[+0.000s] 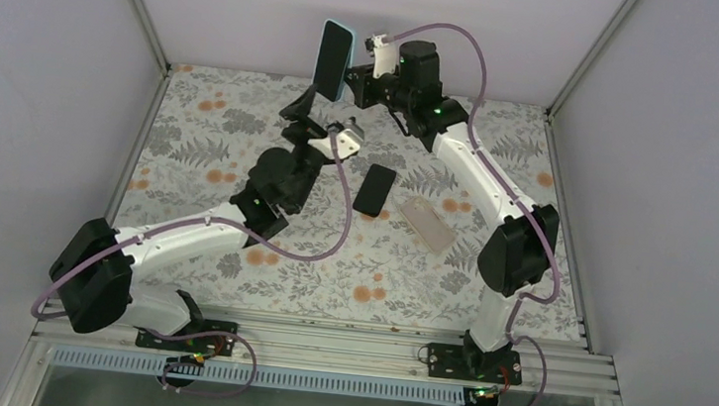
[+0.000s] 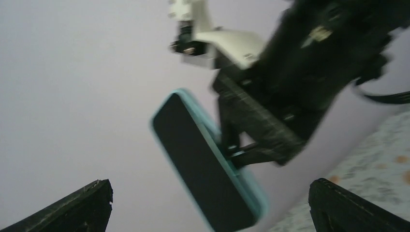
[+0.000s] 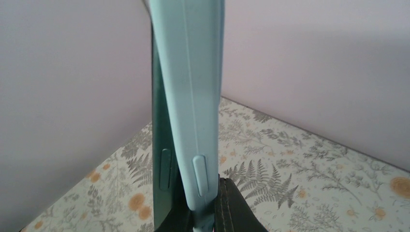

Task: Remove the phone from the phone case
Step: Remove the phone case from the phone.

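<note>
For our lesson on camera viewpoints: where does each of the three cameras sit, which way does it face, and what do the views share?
Top external: above and behind the bases, looking down at the floral table; the left arm and right arm show.
Left wrist: on the left arm, facing the back wall between its open fingers, toward the right gripper.
Right wrist: on the right arm, looking along the teal-cased phone its fingers clamp.
Shared: all three show the teal-cased phone.
</note>
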Controlling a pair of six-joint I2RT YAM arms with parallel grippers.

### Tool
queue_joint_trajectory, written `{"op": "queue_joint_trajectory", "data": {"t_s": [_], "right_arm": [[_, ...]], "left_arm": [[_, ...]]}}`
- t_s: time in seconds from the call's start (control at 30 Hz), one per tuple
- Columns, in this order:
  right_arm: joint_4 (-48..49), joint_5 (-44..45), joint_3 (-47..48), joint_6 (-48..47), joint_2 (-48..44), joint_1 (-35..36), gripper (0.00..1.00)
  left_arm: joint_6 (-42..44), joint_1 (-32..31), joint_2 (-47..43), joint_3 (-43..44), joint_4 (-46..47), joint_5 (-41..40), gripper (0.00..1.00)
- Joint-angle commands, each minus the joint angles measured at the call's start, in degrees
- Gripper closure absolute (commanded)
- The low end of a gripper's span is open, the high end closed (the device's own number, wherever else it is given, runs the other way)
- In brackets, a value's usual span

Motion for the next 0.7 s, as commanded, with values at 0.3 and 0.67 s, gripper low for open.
{"op": "queue_joint_trajectory", "data": {"t_s": [0.3,0.67], "right_arm": [[0.47,4.28,5.76,0.79,0.71,-0.97,0.97],[-0.23,4.16,6.82,2.31,0.40,-1.16,0.97]], "left_arm": [[-11.51,3.79,2.10,9.44,-25.57,12.62,0.00],[-8.43,8.65,3.36,6.06,-17.21,9.73,0.00]]}}
